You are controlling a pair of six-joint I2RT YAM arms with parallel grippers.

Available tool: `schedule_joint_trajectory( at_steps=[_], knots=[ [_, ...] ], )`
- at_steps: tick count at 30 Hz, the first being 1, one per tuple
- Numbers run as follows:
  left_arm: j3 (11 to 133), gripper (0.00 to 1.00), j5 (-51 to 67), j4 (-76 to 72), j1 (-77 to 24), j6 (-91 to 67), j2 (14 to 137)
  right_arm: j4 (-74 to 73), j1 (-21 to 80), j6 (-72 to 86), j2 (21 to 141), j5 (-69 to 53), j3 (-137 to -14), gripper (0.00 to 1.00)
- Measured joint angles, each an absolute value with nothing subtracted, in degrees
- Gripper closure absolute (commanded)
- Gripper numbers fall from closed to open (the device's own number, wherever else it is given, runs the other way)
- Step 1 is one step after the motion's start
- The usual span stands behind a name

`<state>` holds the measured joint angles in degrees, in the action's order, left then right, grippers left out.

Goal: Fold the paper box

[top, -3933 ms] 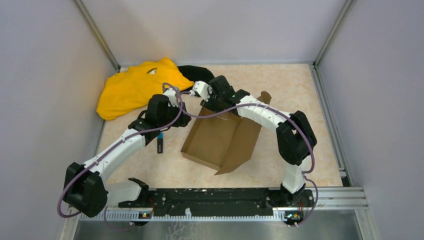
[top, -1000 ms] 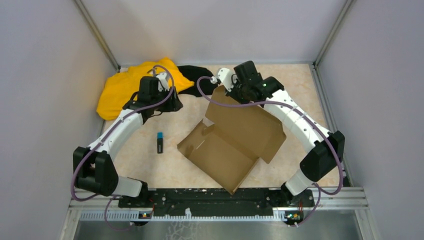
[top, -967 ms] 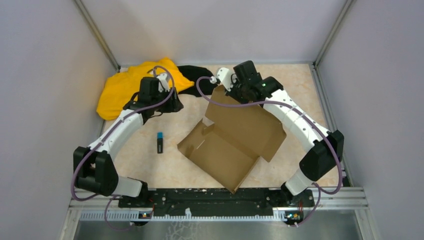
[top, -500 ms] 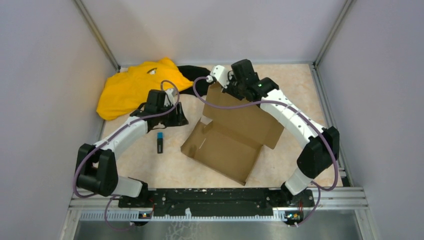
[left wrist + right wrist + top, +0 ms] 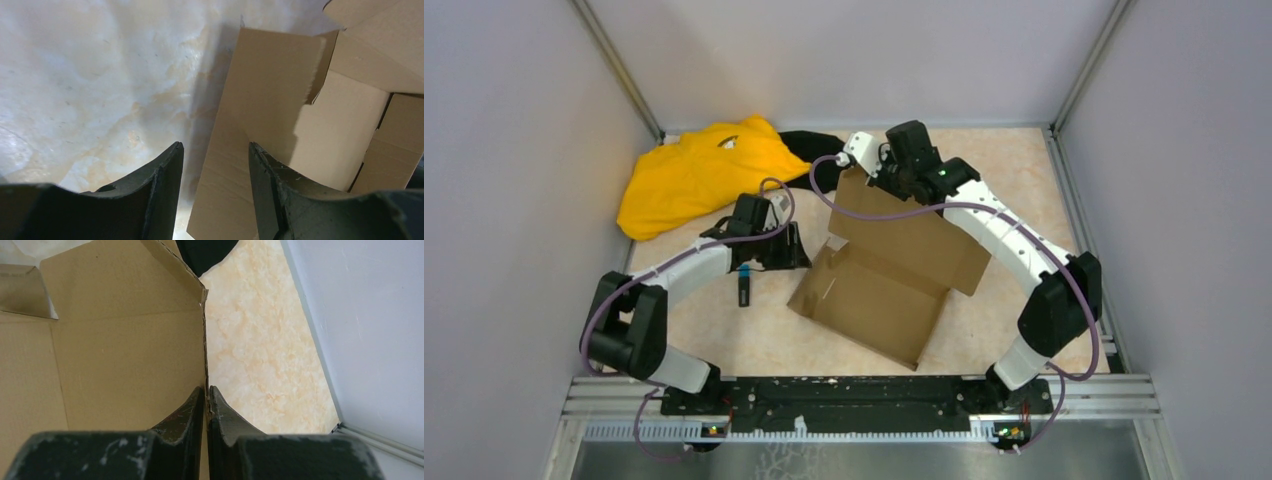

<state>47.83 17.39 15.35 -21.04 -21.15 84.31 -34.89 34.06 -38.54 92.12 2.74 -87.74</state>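
You are looking at a crumpled yellow cloth [image 5: 694, 175] lying at the far left of the beige marbled tabletop [image 5: 1024, 170], a black cloth [image 5: 814, 148] touching it, and a small black stick with a blue end [image 5: 744, 292] lying nearer you.

No readable text, label or number anywhere.

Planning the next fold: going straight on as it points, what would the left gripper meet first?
Probably a side flap of the paper box, right ahead of the left gripper; depth is unclear.
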Motion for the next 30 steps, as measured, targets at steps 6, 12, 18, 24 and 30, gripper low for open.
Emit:
schedule_joint_trajectory(
  at_steps=[6, 12, 18, 24, 30],
  knots=[
    [46.0, 0.44, 18.35, 14.44, -22.87, -22.68, 84.99, -34.76, 34.06, -38.48, 92.12, 2.74, -87.61, 0.91],
    [45.95, 0.43, 19.07, 13.41, -24.18, -23.59, 84.36, -33.78, 34.06, -38.35, 92.12, 2.76, -86.43, 0.91],
    [45.93, 0.44, 19.99, 12.6, -24.64, -24.21, 82.35, -33.5, 34.15, -37.95, 92.09, 2.76, -86.02, 0.91],
    [45.93, 0.44, 20.93, 11.29, -26.63, -24.99, 82.17, -33.39, 34.44, -37.43, 92.09, 2.76, -85.8, 0.91],
    [45.32, 0.43, 20.64, 10.52, -27.59, -25.28, 81.95, -32.86, 34.48, -37.28, 92.09, 2.92, -84.84, 0.91]
  ],
)
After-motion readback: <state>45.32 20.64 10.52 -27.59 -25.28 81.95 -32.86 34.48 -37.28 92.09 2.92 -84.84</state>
